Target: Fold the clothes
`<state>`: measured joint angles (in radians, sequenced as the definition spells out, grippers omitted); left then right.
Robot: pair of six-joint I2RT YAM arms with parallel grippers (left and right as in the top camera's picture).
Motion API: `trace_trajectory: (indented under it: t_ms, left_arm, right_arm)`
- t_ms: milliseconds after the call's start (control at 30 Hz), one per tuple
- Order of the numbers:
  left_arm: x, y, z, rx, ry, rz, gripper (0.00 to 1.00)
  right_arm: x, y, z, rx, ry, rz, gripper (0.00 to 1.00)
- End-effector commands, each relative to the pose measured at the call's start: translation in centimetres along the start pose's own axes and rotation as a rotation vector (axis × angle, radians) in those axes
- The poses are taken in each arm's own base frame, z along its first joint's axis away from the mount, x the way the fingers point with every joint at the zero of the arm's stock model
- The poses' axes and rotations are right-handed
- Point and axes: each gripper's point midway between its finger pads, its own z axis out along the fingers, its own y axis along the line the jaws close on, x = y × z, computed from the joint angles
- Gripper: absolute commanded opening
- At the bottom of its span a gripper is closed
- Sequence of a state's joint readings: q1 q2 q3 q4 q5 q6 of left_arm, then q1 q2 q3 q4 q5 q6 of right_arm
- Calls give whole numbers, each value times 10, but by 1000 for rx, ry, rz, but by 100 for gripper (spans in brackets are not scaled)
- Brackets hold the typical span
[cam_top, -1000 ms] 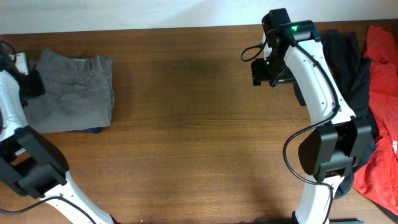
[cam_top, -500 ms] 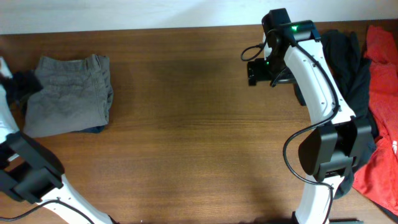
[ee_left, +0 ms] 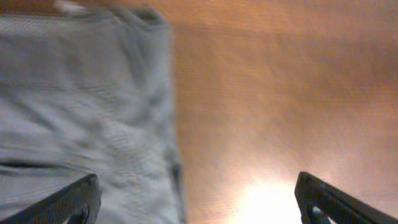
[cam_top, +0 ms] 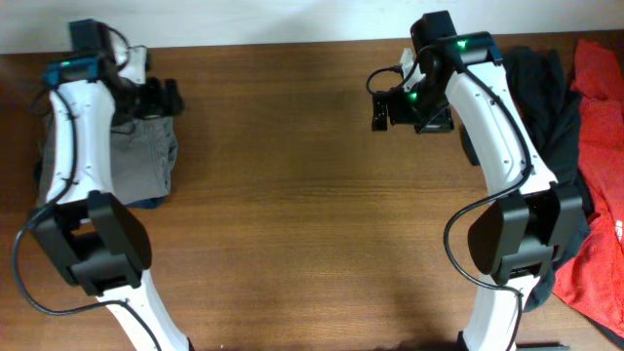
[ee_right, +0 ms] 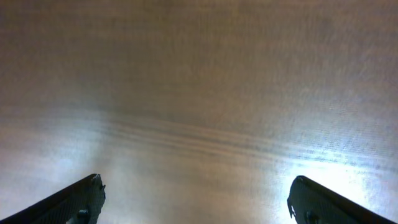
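Observation:
The grey-khaki trousers [cam_top: 136, 166] lie folded at the table's far left, with a dark navy edge showing under their front. They fill the left half of the left wrist view [ee_left: 81, 118]. My left gripper [cam_top: 168, 97] is open and empty above the trousers' far right corner [ee_left: 198, 202]. My right gripper [cam_top: 378, 109] is open and empty over bare wood at the back right [ee_right: 196, 199]. A black garment [cam_top: 546, 107] and a red garment [cam_top: 600, 195] lie heaped at the right edge.
The wooden table [cam_top: 312, 214] stretches between the two arms. Its back edge meets a white wall [cam_top: 244, 19]. The right arm's base [cam_top: 517, 244] stands against the black and red heap.
My left arm has swung from the left edge up over the trousers, its gripper now at their far right corner. My right gripper has moved a little left.

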<state>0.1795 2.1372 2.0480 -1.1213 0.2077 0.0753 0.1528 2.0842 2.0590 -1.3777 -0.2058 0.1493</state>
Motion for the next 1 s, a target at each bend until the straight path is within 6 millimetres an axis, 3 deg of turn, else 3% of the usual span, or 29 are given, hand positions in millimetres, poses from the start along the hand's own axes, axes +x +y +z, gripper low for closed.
trace_trajectory:
  t_ms: [0, 233, 500, 800, 967]
  left_arm:
    - [7, -17, -19, 22, 16, 40, 99]
    - [50, -34, -32, 42, 183, 29, 99]
    - [80, -47, -87, 46, 228, 24, 99]
    - [113, -63, -140, 51, 248, 34, 99]
    - [133, -83, -160, 63, 224, 88, 99]
  right_arm:
    - [3, -8, -16, -15, -5, 33, 99]
    - [23, -30, -22, 3, 81, 115, 99]
    - [57, -36, -49, 44, 151, 114, 100]
    - [82, -27, -132, 70, -63, 70, 100]
    - [109, -28, -178, 146, -212, 64, 99]
